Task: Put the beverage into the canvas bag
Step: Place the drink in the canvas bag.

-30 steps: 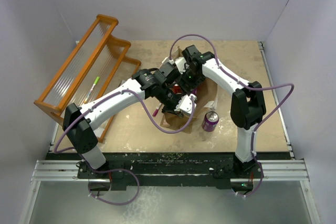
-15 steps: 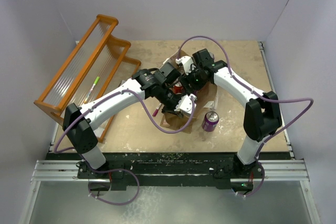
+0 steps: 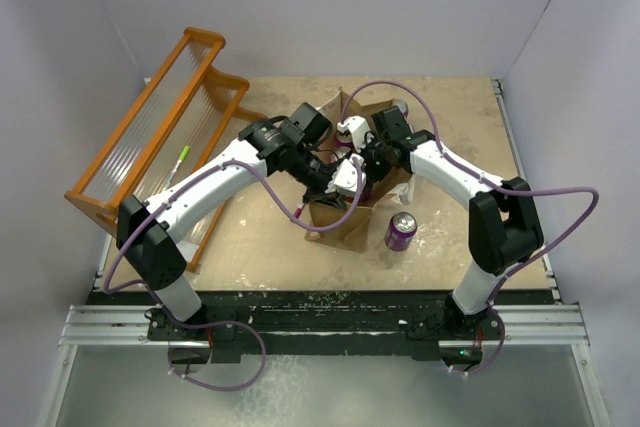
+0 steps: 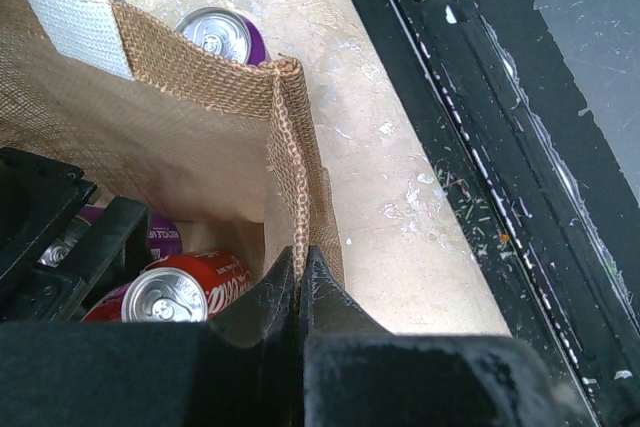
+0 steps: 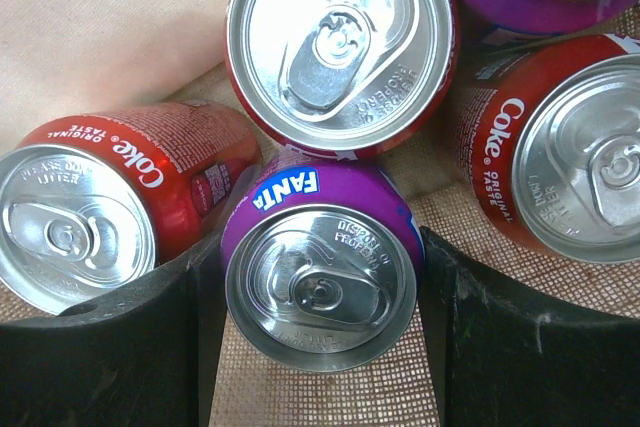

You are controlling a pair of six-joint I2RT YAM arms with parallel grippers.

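Progress: canvas bag stands open mid-worktop, with several Coke cans already inside. Left claw is clenched on the bag's rim corner, apparently holding the mouth open. Right claw reaches inside, grasping a purple Fanta can set among the others; not yet released. One purple can stands on the worktop just beside the bag, judged still to load.
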